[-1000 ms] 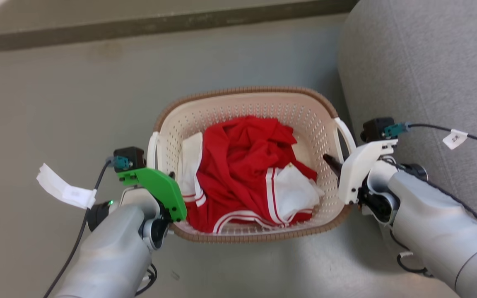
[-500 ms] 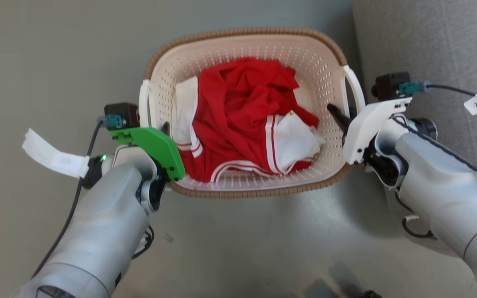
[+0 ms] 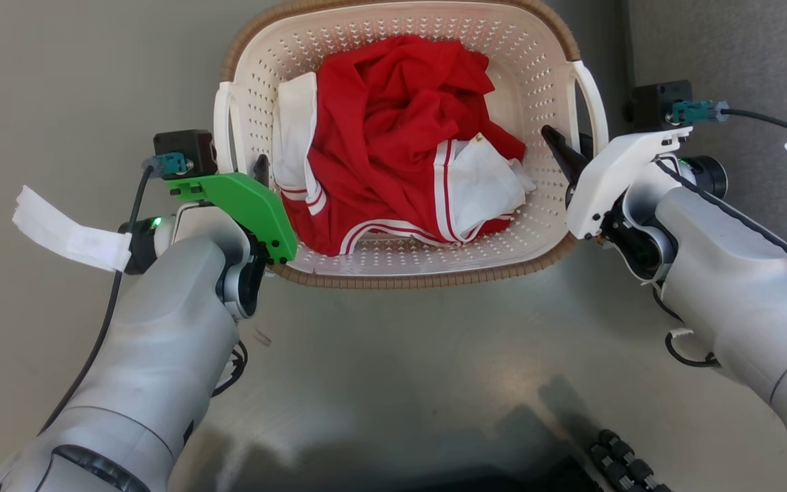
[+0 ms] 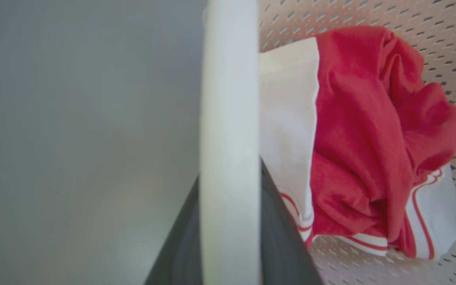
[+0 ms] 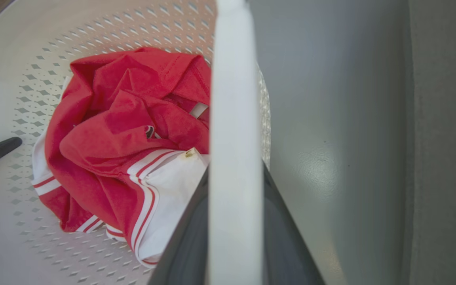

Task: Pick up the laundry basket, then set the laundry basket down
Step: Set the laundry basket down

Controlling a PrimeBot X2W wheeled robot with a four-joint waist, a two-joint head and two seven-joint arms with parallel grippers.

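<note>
The laundry basket (image 3: 421,279), cream perforated plastic with a brown woven-look rim, holds a crumpled red and white garment (image 3: 400,137). My left gripper (image 3: 260,167) is shut on the basket's left loop handle (image 3: 223,130). In the left wrist view that white handle (image 4: 230,118) runs between the two dark fingers (image 4: 287,245). My right gripper (image 3: 561,150) is shut on the right loop handle (image 3: 595,96). That handle (image 5: 234,99) crosses between the dark fingers (image 5: 180,253) in the right wrist view. The basket's underside is hidden, so I cannot tell whether it touches the floor.
A grey upholstered sofa (image 3: 728,61) stands close beside the basket's right side, behind my right arm. Grey floor (image 3: 79,82) lies to the left and in front. The robot's dark base (image 3: 503,471) shows at the bottom edge.
The whole head view has shifted, so the camera moved. The basket and both grippers now sit higher in it and look larger. The dark floor strip has left the view. Both grips are unchanged.
</note>
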